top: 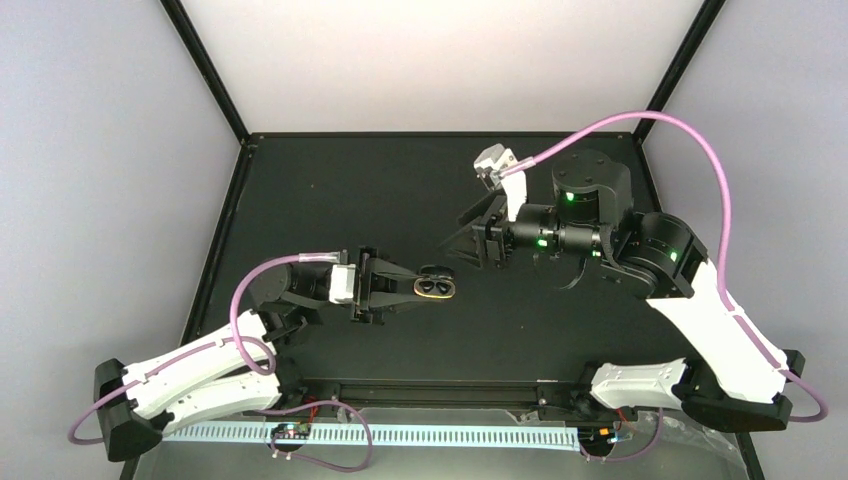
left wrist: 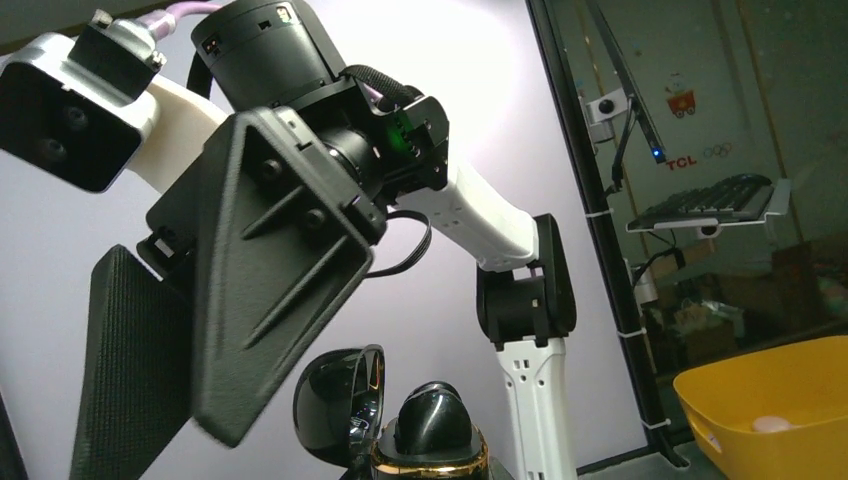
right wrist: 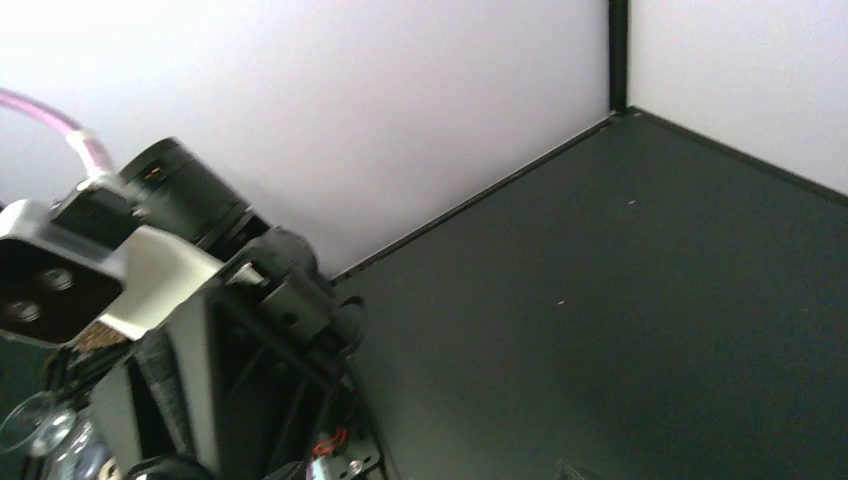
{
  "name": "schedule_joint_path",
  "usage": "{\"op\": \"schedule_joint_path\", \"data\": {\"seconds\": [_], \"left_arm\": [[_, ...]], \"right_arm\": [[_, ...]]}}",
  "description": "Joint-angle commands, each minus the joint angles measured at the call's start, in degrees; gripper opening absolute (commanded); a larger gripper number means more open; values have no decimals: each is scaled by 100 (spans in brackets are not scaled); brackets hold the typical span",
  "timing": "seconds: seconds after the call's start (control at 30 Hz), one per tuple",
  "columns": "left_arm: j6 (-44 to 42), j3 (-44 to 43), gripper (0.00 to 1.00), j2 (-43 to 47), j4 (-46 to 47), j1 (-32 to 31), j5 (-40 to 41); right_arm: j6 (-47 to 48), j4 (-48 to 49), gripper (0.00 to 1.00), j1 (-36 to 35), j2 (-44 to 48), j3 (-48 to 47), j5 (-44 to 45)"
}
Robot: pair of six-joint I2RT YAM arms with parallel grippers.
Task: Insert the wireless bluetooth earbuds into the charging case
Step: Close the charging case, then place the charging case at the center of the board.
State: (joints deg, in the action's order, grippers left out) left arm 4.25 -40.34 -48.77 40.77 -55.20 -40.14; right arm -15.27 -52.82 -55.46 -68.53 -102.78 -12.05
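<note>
The charging case looks black with a gold rim, not white. It is held above the black table, left of centre, with my left gripper shut on its base. In the left wrist view its lid stands open, and one glossy black earbud sits in the gold-rimmed base. From above, two dark buds show inside the rim. My right gripper hovers just up and right of the case, open and empty. Its black fingers fill the left of the left wrist view, close above the lid.
The black table is bounded by black frame posts and pale walls. In the right wrist view, the left arm's wrist and camera fill the left side, beside the table's far corner. A yellow bin stands outside the cell.
</note>
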Motion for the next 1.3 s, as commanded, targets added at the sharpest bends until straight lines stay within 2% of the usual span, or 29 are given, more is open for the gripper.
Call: {"op": "schedule_joint_path", "data": {"seconds": [0.0,0.23,0.33,0.4,0.5,0.6,0.73,0.8,0.93,1.07,1.27], "left_arm": [[-91,-290,2,-78,-104,7,26],[-153,-316,2,-173,-125,9,472],[-150,-326,2,-217,-144,9,646],[-146,-294,2,-208,-360,17,979],[200,-161,2,-213,-1115,160,2141],[1153,-99,2,-504,-2057,751,2757],[2736,162,2,-1267,-2514,1998,2511],[2982,219,2,-1755,-2471,2359,2407],[2903,-278,2,-2975,-3020,2571,2460],[3134,-705,1,-4183,-3037,2690,2162],[3236,-988,2,-5028,-3137,2713,2121]], "right_arm": [[185,-248,63,32,68,25,-843],[251,-258,63,23,221,231,-1186],[259,-262,63,24,306,311,-887],[92,-129,64,27,498,484,402],[-240,576,67,33,1160,1418,2211],[-435,1305,68,56,1796,2703,3257],[-763,1984,74,190,2343,4165,3946],[-846,2382,76,202,2612,4800,4106],[-867,2747,80,210,2939,5421,4052],[-736,2642,81,211,3019,5427,3792],[-660,2375,83,211,3162,5383,3640]]}}
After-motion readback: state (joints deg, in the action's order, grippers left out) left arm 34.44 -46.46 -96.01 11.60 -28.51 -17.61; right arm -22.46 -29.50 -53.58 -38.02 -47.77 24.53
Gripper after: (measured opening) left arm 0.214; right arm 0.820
